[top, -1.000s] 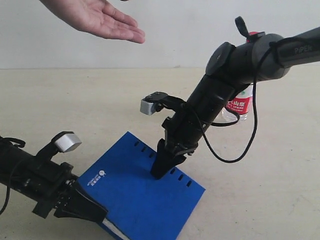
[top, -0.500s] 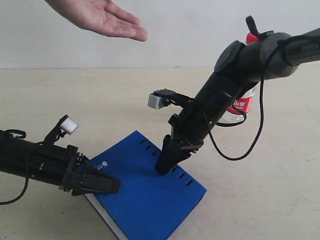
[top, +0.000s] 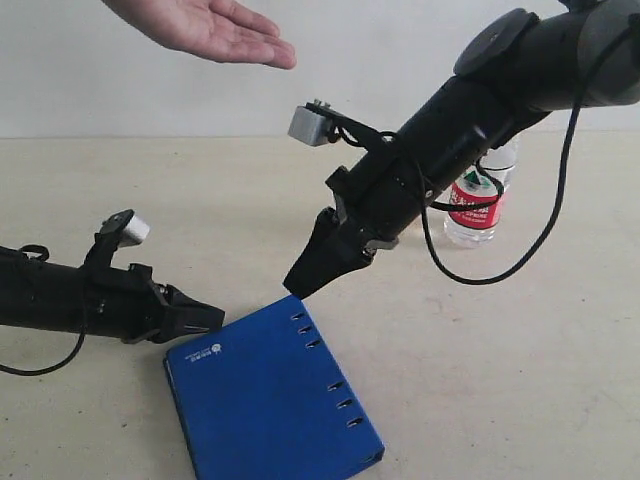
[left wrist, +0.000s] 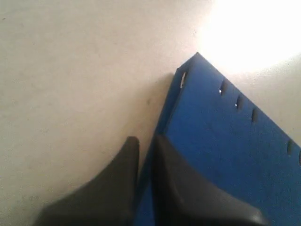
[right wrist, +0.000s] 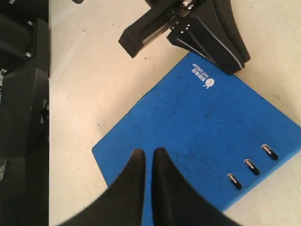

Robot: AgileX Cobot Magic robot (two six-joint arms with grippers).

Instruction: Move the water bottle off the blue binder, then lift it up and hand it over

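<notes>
The blue binder (top: 270, 400) lies low at the front of the table, slots toward the right. My left gripper (top: 213, 320) is at its far-left corner by the white logo. In the left wrist view the binder (left wrist: 225, 141) has its edge running between the two nearly closed fingers of that gripper (left wrist: 146, 143). My right gripper (top: 298, 284) hangs shut and empty just above the binder's far corner; its wrist view shows the binder (right wrist: 202, 127) below the gripper (right wrist: 146, 154). The water bottle (top: 478, 205) stands upright on the table behind the right arm, off the binder.
A person's open hand (top: 215, 25), palm up, is held out at the top left. The right arm's cable (top: 520, 262) loops down in front of the bottle. Bare beige table (top: 520, 380) lies to the right of the binder.
My right gripper rose off the binder. The left gripper, at the binder's edge, turned and shifted the binder. The bottle now shows beside the right arm.
</notes>
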